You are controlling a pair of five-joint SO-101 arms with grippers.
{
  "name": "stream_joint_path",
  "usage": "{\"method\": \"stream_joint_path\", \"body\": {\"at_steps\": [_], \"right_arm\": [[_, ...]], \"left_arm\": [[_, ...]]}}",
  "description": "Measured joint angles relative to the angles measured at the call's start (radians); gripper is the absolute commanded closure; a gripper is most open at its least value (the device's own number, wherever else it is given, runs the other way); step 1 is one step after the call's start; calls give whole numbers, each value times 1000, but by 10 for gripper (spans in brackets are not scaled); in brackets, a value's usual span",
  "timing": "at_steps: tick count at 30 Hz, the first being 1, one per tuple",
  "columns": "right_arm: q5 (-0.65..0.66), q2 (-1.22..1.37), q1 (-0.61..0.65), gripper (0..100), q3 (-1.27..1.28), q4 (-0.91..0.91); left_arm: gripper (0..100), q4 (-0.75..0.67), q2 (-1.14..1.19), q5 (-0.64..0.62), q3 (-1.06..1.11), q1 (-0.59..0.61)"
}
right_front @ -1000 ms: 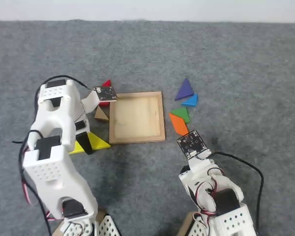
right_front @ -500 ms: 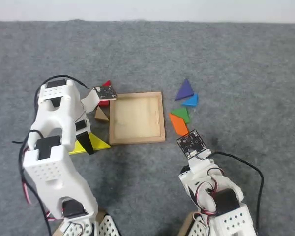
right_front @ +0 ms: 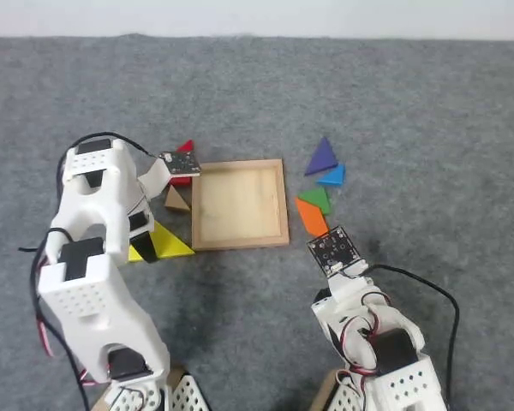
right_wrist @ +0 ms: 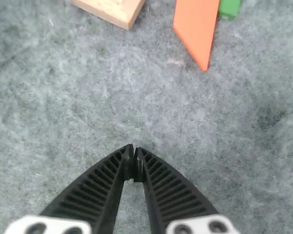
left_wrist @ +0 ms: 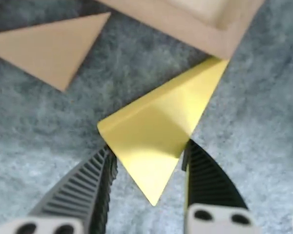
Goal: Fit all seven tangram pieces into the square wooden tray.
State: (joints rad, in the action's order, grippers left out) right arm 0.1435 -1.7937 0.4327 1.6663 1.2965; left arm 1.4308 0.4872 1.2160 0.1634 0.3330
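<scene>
Nudged slightly along with the left arm over the past second, the yellow triangle [left_wrist: 161,117] now lies with its far tip meeting the near left corner of the square wooden tray [right_front: 238,245]. We read this as the first carry just starting, since no piece lies inside the rim yet. The right arm has not stirred. Nearest the bases, the right gripper [right_wrist: 134,151] hangs over the grey carpet [right_front: 411,111], its ribbed black fingers pressed together on nothing. A little farther out, the left gripper [left_wrist: 147,146] has its fingers on either side of the triangle's narrow end, touching both edges, and we judge it a pinch. The yellow face is flat and smooth with a soft sheen, and its corners are sharp. The carpet under it is a short, felt-like nap. Just beyond, a tan triangle [left_wrist: 49,46] of matte bare wood lies beside the tray's left rim. The tray is pale, lightly grained wood with a raised border around a sunken floor. A red piece [right_front: 185,149] shows past the left arm's wrist. To the tray's right, apart from it, lie an orange parallelogram [right_front: 312,217], a green piece [right_front: 318,198], a blue triangle [right_front: 332,175] and, farthest out, a purple triangle [right_front: 322,157], all flat and evenly coloured.
</scene>
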Motion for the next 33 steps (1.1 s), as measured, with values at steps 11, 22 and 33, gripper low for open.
{"method": "stream_joint_path", "body": {"at_steps": [11,22,33], "right_arm": [[0,0,0,990,0,0],[0,0,0,990,0,0],[0,0,0,990,0,0]], "left_arm": [[983,2,0,0,23,-38],[987,2,0,0,23,-41],[987,-129,-178,41,218,-14]]}}
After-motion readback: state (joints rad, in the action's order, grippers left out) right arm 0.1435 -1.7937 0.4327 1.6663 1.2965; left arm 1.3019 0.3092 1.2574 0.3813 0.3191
